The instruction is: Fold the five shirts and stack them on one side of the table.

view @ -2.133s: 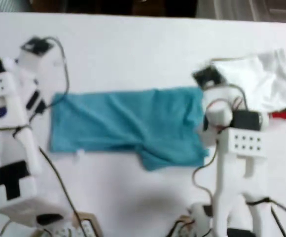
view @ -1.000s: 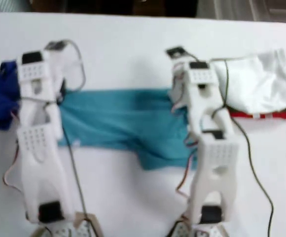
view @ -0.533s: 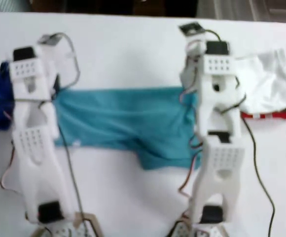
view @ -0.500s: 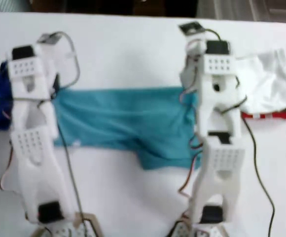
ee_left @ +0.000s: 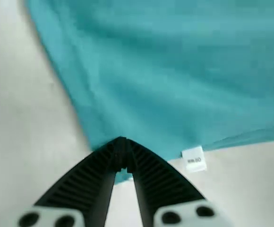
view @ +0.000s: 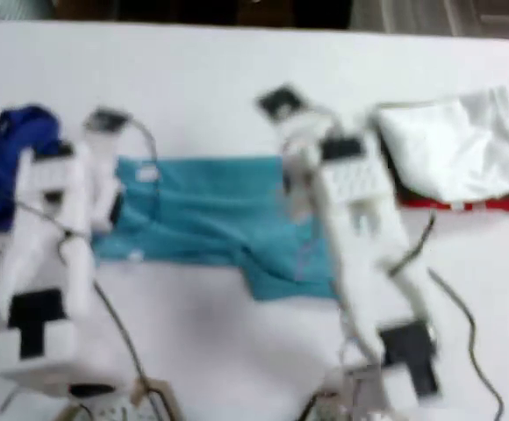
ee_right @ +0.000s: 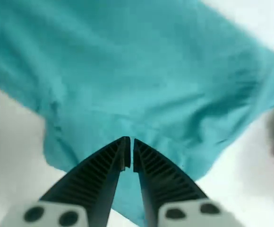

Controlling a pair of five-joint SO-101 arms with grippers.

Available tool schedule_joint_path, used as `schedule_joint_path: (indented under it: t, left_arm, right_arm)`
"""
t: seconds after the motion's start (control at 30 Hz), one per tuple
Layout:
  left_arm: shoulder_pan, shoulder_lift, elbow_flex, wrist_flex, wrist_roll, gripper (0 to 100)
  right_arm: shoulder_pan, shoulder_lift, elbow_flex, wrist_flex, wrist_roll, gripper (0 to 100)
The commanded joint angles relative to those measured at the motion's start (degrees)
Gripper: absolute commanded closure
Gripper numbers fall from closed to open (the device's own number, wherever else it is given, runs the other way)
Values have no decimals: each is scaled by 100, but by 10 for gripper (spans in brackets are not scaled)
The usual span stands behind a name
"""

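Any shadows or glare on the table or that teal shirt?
High view: the white table is evenly lit, with only faint soft shadows in front of the teal shirt. Left wrist view: the table looks dimmer beside the shirt. Right wrist view: creases shade the shirt, and the table beyond glares white.

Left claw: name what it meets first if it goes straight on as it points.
The teal shirt: the left claw is shut right at its edge, seemingly pinching cloth, so it would press into shirt at once.
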Motion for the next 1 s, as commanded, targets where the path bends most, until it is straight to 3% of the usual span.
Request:
schedule_joint_path:
  t: [0.0,0.27,0.53,0.73,0.97]
  left_arm:
    - [62,-352,673,-475,-62,973]
    - [35,343,743,-888,-18,973]
    - [26,369,699,-862,-9,973]
    - [26,369,699,-870,-9,973]
    - [26,369,699,-870,-9,973]
  right_arm:
    - [-567,-1226,2066,-804,9,978]
    - [-857,-1305,2822,-1393,62,978]
    - [-760,-1349,2602,-884,976,971]
    - [-743,-1314,2602,-1165,1020,793]
    - [-277,-1297,2602,-1727,1029,872]
